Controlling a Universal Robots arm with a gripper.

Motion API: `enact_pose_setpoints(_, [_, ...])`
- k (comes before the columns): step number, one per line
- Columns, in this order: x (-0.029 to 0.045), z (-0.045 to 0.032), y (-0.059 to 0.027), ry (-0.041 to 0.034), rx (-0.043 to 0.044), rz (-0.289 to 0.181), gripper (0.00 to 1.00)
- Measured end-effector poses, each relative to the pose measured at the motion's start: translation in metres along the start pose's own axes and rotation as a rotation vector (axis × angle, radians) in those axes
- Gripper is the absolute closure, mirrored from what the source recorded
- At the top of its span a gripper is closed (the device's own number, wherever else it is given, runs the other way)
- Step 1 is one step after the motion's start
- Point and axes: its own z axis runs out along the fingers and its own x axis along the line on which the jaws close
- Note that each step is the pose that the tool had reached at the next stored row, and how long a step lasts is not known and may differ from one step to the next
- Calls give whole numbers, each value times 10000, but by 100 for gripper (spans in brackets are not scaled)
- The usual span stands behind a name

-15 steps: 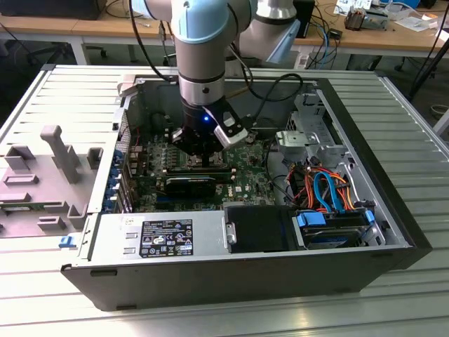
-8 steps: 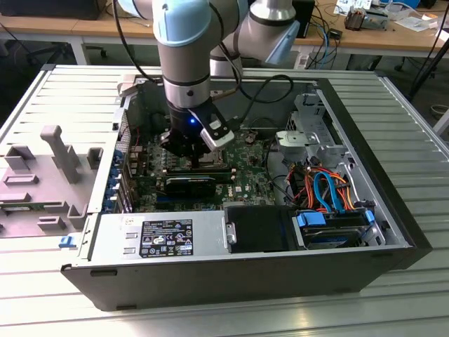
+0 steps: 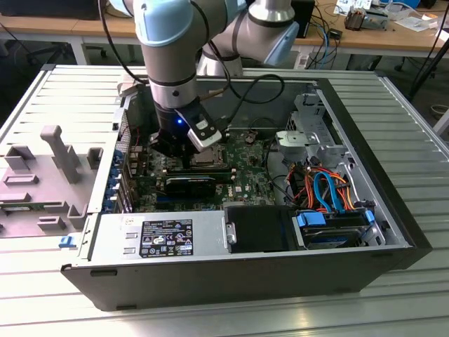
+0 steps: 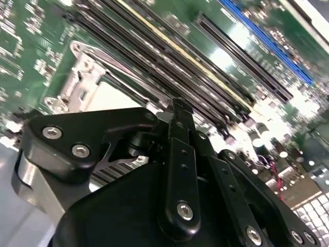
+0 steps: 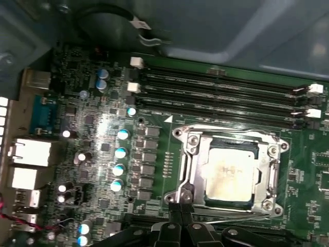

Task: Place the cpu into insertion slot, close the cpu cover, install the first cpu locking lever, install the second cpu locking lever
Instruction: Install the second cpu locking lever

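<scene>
The arm reaches down into the open computer case (image 3: 393, 232), and its gripper (image 3: 184, 156) hangs low over the green motherboard (image 3: 245, 175), just on the exterior view's left of the insertion slot (image 3: 208, 156).

In the first wrist view the cpu (image 5: 230, 174) lies flat in the insertion slot (image 5: 272, 206), its dull silver top showing through the square cut-out of the cpu cover (image 5: 198, 154), which lies down over it. A thin locking lever (image 5: 231, 218) runs along the slot's edge nearest the gripper. The gripper (image 5: 181, 210) has its two black fingertips (image 5: 175, 213) pressed together, nothing between them, right at the corner of the slot's metal rim where the lever ends.

In the second wrist view the closed gripper (image 4: 177, 110) points at the long black memory slots (image 4: 154, 56), with the silver cover (image 4: 85, 77) just beyond it.

In the exterior view, the grey power supply box (image 3: 161, 239) sits along the near wall of the case, and orange and blue cables (image 3: 326, 189) lie toward the right.
</scene>
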Motion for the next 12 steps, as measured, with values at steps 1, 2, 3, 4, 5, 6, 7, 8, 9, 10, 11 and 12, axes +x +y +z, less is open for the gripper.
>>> enact_pose_setpoints(1, [14,-1,-2,-7,-1,0,89])
enact_pose_setpoints(2, [24,-2,-7,-12,-2,-14,89])
enact_pose_setpoints(3, [33,-2,-12,-15,-8,-41,89])
enact_pose_setpoints(4, [35,-1,-12,-17,-23,-50,89])
enact_pose_setpoints(5, [38,1,-12,-21,-63,-57,89])
enact_pose_setpoints(6, [40,3,-11,-26,-96,-61,89])
enact_pose_setpoints(7, [42,6,-11,-31,-137,-64,89])
enact_pose_setpoints(8, [44,9,-11,-36,-182,-68,89])
enact_pose_setpoints(9, [45,12,-11,-42,-225,-74,89])
enact_pose_setpoints(10, [48,20,-11,-49,-279,-82,89])
enact_pose_setpoints(11, [50,27,-10,-55,-320,-86,89])
enact_pose_setpoints(12, [52,32,-10,-58,-351,-87,89])
